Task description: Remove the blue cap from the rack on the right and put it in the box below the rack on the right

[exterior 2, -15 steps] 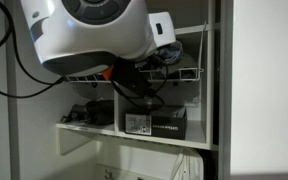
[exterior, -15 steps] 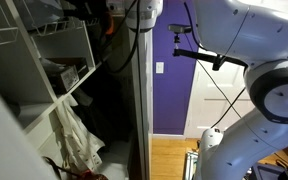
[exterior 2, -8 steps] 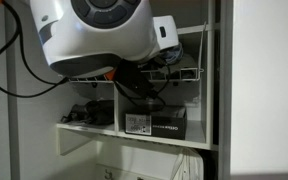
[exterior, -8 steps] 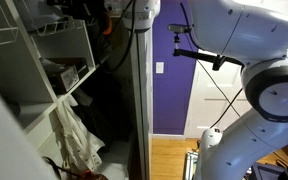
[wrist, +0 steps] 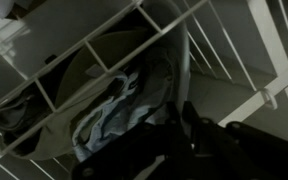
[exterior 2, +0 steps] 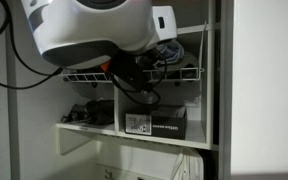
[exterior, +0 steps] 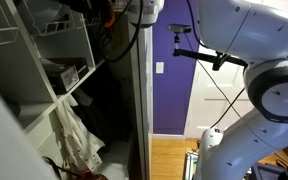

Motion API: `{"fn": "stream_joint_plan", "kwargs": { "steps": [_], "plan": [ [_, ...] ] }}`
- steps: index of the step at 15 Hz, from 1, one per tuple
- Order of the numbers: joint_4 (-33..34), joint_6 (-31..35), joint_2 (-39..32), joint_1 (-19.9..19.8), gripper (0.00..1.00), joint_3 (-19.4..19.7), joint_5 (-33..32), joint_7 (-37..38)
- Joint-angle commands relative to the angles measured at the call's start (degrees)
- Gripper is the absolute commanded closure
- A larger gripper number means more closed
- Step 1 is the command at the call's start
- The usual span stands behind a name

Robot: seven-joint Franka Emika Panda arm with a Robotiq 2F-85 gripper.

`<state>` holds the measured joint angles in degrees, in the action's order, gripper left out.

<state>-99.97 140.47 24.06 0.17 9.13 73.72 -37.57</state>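
Dimly, the rack (wrist: pixel 184 55) partly hides the blue cap (wrist: pixel 112 110).

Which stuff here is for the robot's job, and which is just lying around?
For the job:
dull grey-blue cloth cap
white wire rack

Just lying about:
small black cardboard box
white cloth hanging low
dark things in the compartment beside the box
black camera on its stand

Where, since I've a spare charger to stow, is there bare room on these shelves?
Barest: the shelf strip between the box and the right wall. The wire rack above is crowded with cloth; the compartment left of the box holds dark items.
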Motion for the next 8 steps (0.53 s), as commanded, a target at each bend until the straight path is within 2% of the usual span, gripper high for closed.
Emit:
{"fn": "stream_joint_plan", "kwargs": {
  "steps": [1, 4, 8],
  "plan": [
    [0.53, -2.72, 1.41, -0.75, 0.99, 1.25, 0.58, 2.42],
    [0.64, -4.96, 2.05, -0.37, 0.99, 2.42, 2.54, 3.71],
    [0.11, -2.28, 1.47, -0.24, 0.98, 2.32, 11.80, 6.66]
  ]
}}
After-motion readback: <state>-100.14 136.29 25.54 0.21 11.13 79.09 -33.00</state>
